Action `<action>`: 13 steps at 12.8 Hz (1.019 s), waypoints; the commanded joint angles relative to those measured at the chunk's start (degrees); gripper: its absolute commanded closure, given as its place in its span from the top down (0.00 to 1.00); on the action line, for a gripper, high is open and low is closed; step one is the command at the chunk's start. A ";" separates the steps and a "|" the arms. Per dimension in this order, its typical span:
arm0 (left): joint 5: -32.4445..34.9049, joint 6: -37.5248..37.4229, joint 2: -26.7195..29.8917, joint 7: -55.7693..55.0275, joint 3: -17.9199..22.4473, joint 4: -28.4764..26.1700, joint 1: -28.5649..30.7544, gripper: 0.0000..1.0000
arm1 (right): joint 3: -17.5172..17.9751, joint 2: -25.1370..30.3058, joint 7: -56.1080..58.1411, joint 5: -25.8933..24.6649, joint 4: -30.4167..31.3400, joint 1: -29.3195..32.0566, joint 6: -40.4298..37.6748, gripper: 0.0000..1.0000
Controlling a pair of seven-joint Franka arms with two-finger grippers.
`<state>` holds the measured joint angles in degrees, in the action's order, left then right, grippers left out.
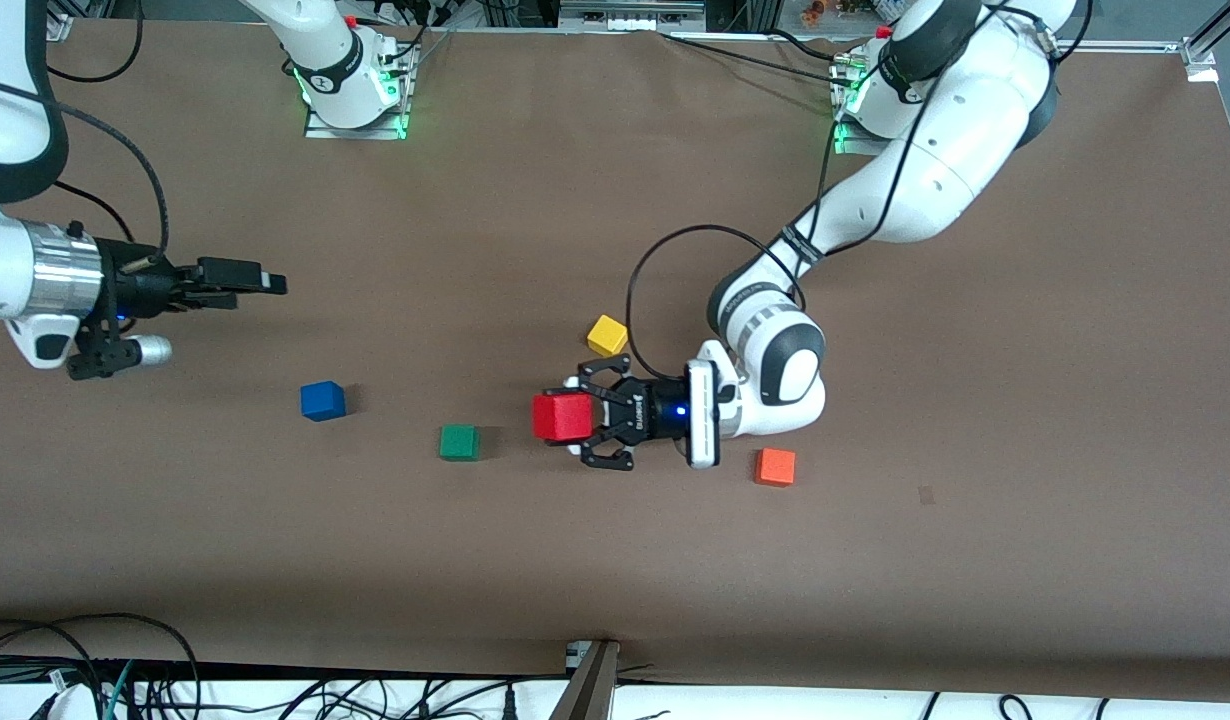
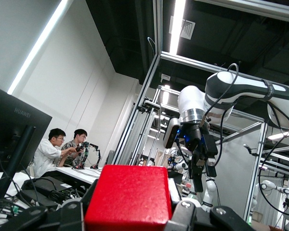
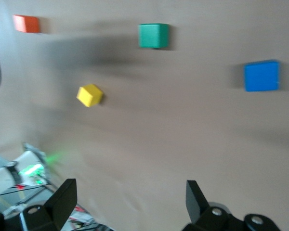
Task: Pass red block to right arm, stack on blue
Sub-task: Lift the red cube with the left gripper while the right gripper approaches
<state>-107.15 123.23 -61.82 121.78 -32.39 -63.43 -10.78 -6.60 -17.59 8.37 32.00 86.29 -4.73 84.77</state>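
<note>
Orange cube (image 1: 775, 467) lies nearest you, loose on the table (image 1: 615, 560) and no part of this job.

To the left of it in your front view, the left gripper (image 1: 578, 418) has its claw clamped on the red block (image 1: 562, 417), turned sideways and lifted so the block faces toward the right arm's end, likely to offer free faces for the handover. The right gripper (image 1: 265, 282) hangs with its fingers spread wide and empty, well apart from the block, over the table near the blue cube (image 1: 322, 400); you'd judge it waiting to receive. The green cube (image 1: 459, 442) and yellow cube (image 1: 607, 335) sit untouched. A monitor (image 2: 14, 139) in the left wrist view reads HUAWEI.
</note>
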 commanded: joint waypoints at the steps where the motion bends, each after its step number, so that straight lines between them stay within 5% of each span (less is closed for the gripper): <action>1: -1.74 7.33 0.64 -0.49 -0.04 3.75 -3.36 0.00 | -0.08 -2.00 0.69 9.27 -0.68 -0.02 0.48 1.00; 7: -1.65 19.49 2.40 -7.26 -2.77 6.83 -7.68 0.00 | 0.10 -3.32 -1.59 17.28 -1.12 -2.56 4.52 1.00; 13: -1.39 25.22 3.46 -7.61 -2.77 9.38 -11.63 0.00 | 2.55 -13.60 -15.37 21.08 -17.53 -4.59 5.93 1.00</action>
<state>-107.18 146.69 -59.50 114.30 -35.47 -54.99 -21.18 -5.61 -26.77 -2.12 52.24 75.75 -8.96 90.89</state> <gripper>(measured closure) 0.436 0.000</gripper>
